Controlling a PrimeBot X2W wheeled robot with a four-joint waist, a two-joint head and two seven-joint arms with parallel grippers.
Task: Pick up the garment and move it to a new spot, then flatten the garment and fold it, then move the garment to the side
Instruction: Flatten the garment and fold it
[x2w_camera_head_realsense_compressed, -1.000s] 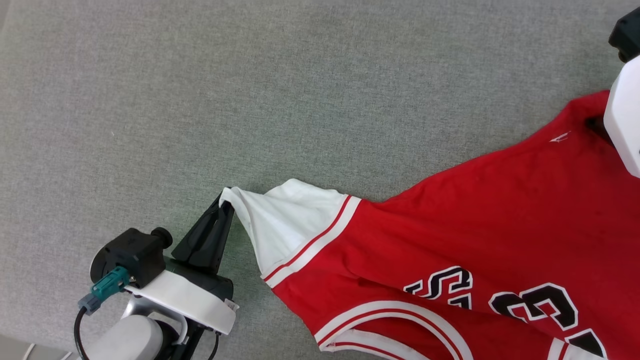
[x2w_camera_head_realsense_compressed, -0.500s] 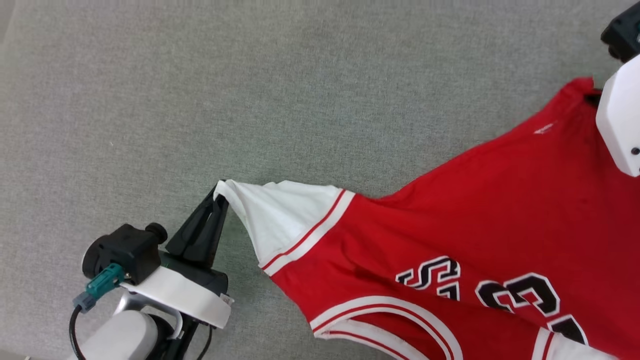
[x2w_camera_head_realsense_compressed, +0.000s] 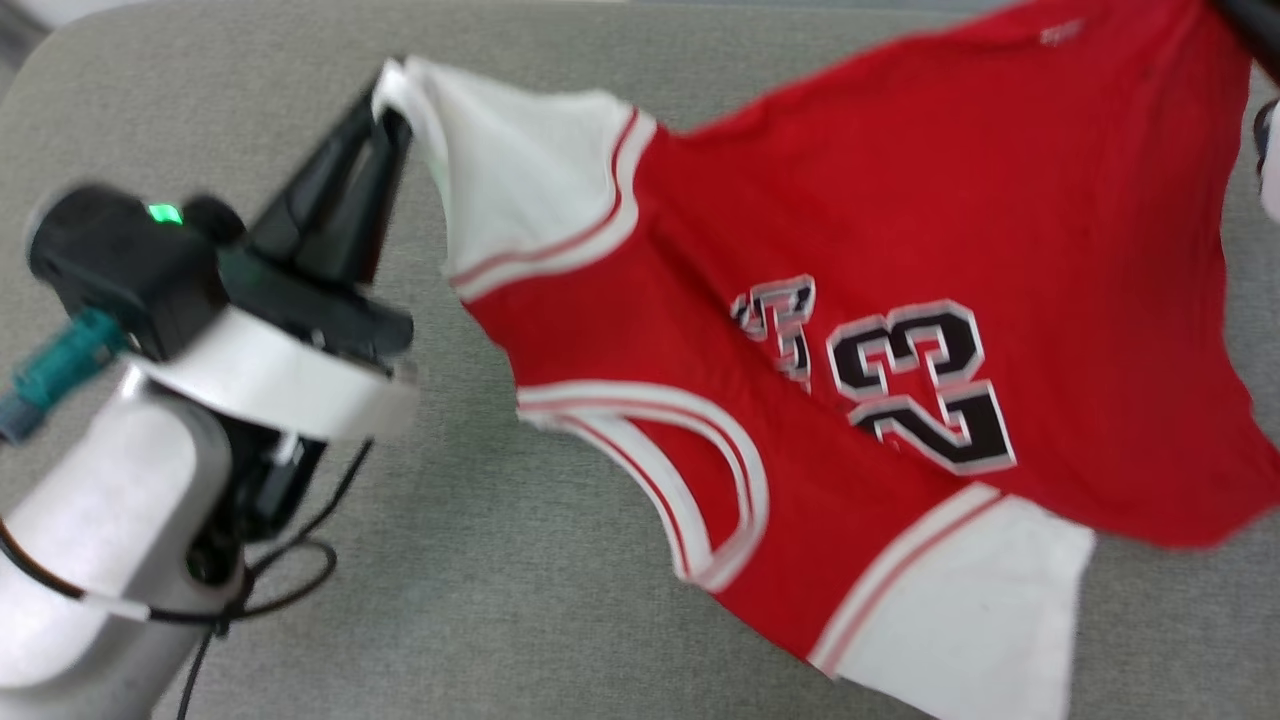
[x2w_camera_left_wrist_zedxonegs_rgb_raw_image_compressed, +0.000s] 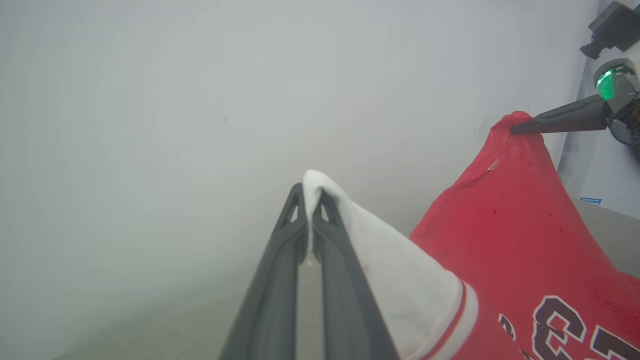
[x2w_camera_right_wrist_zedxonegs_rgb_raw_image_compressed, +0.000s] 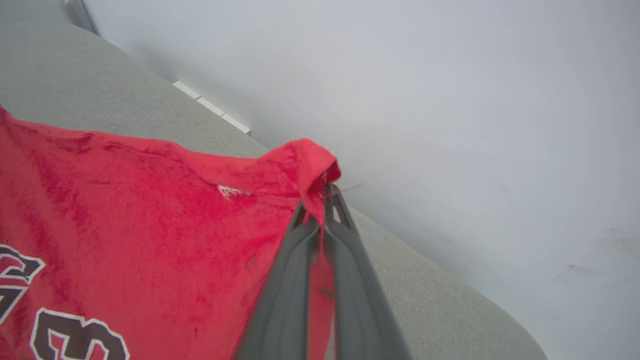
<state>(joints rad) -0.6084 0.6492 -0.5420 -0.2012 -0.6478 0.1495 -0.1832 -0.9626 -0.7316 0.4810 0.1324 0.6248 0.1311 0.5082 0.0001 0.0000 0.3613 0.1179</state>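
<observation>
The garment (x2w_camera_head_realsense_compressed: 900, 200), a red jersey with white sleeves and a black "23" print, hangs stretched above the grey table. My left gripper (x2w_camera_head_realsense_compressed: 385, 90) is shut on the tip of one white sleeve (x2w_camera_left_wrist_zedxonegs_rgb_raw_image_compressed: 360, 235), at the upper left of the head view. In the left wrist view my own fingers (x2w_camera_left_wrist_zedxonegs_rgb_raw_image_compressed: 310, 192) pinch that sleeve tip. My right gripper (x2w_camera_right_wrist_zedxonegs_rgb_raw_image_compressed: 325, 192) is shut on a bunched red corner of the garment (x2w_camera_right_wrist_zedxonegs_rgb_raw_image_compressed: 150, 200). That gripper (x2w_camera_left_wrist_zedxonegs_rgb_raw_image_compressed: 515, 131) also shows in the left wrist view, gripping the red peak. The second white sleeve (x2w_camera_head_realsense_compressed: 960, 610) hangs loose at the lower right.
The grey fabric-covered table (x2w_camera_head_realsense_compressed: 450, 600) lies under the garment, with a rounded corner at the upper left of the head view. Its far edge (x2w_camera_right_wrist_zedxonegs_rgb_raw_image_compressed: 210, 105) meets a pale wall (x2w_camera_right_wrist_zedxonegs_rgb_raw_image_compressed: 450, 100) behind. My left arm's white wrist and cables (x2w_camera_head_realsense_compressed: 200, 450) sit at the lower left.
The garment has gone from lying on the table to hanging stretched between both grippers. My left gripper rose with the sleeve tip. The head view has also shifted.
</observation>
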